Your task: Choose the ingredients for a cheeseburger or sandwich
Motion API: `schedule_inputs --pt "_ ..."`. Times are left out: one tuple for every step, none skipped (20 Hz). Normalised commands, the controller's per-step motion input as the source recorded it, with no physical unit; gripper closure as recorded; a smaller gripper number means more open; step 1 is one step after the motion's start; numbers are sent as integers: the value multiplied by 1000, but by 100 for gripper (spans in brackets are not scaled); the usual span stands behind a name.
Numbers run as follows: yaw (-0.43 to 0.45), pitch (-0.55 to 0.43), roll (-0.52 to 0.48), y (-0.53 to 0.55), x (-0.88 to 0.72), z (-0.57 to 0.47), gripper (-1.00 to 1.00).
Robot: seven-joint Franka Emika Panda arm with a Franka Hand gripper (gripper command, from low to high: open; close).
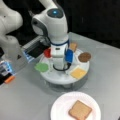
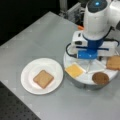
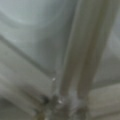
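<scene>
Hovering over the white round tray (image 1: 82, 73), I take it as my landmark. My pincer (image 1: 60, 65) hangs low at the tray's middle; it is open, but I cannot tell whether it touches anything. Off the tray, toward a front view's bottom, the white paper plate (image 1: 60, 105) carries one toast square (image 1: 80, 110). On the tray's rim sit another toast square (image 2: 114, 62), a cheese square (image 1: 78, 73), a brown disc (image 1: 84, 57), a green disc (image 1: 41, 67) and a red disc (image 1: 47, 52). These pieces look light, flat and stiff; I judge their edges the only hold.
</scene>
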Motion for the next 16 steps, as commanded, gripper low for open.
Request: schedule_inputs --pt "267 -33 75 -186 -142 -106 -100" --pt "288 -27 81 -199 -143 -99 -100" --pt "272 -25 82 -207 -144 -95 -100" --pt "265 -20 82 -220 -150 -86 -100" --pt "260 -16 83 -231 -156 -77 -100" --pt "261 -14 84 -240 -160 -69 -100" --pt "290 -14 81 -241 -158 -59 -100" --pt "303 -15 79 -237 -155 -49 -100" --pt "285 -15 77 -229 -153 -43 -100" --pt "278 -20 73 -219 -149 -35 -100" --pt "264 -26 69 -203 -146 -29 -100" --pt "244 -27 70 -179 -143 -25 -100" --pt "222 -32 68 -152 -148 -30 -100" --pt "199 -31 66 -147 -153 -34 -100" --pt "176 -29 66 -144 -155 -38 -100" --pt "191 -38 49 -140 -152 -41 -100"
